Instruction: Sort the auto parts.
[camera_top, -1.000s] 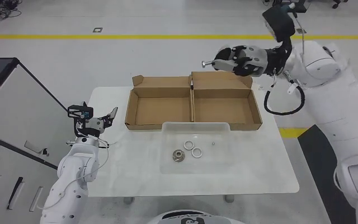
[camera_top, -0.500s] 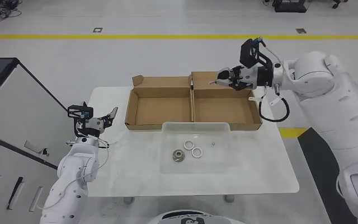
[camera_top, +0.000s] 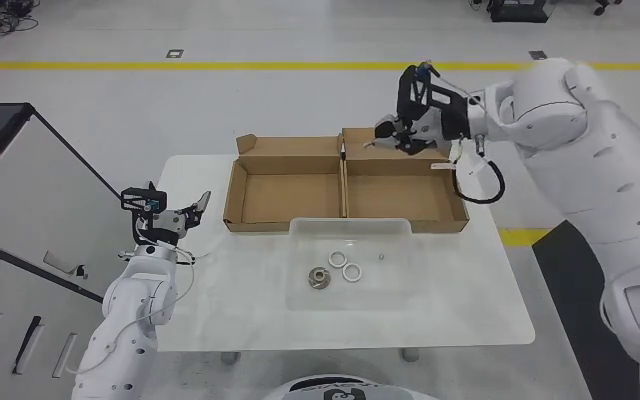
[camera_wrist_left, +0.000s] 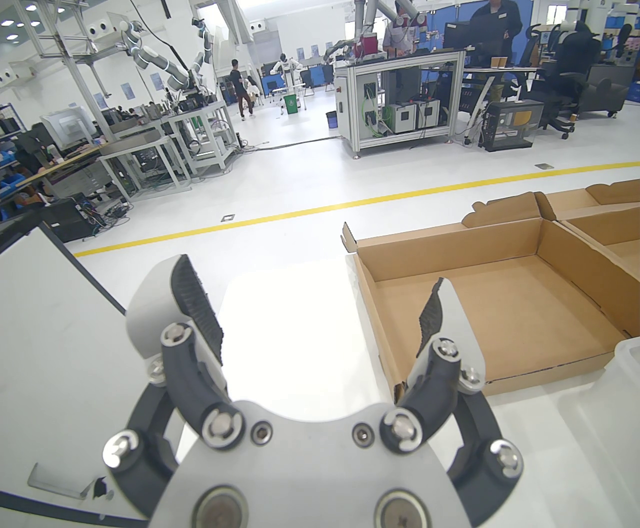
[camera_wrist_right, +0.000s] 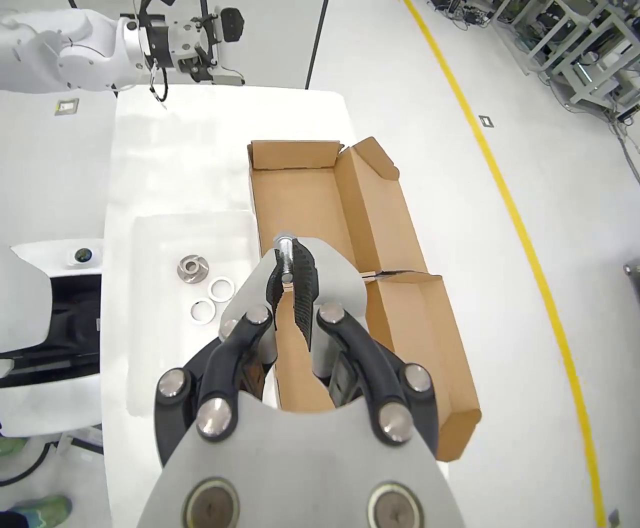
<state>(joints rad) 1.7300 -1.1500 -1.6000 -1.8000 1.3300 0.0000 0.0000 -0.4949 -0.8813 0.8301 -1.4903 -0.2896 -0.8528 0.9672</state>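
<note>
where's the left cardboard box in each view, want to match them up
Top view: left box on the table, next to the right box.
Left wrist view: left box beyond the left gripper.
Right wrist view: left box, the farther one past the right gripper.
Shared: yellow floor line.

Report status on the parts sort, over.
Right hand shut on bolt, raised by the right box. Left hand open, at table left edge. Flange and two rings in tray. Nothing blocking the box.
</note>
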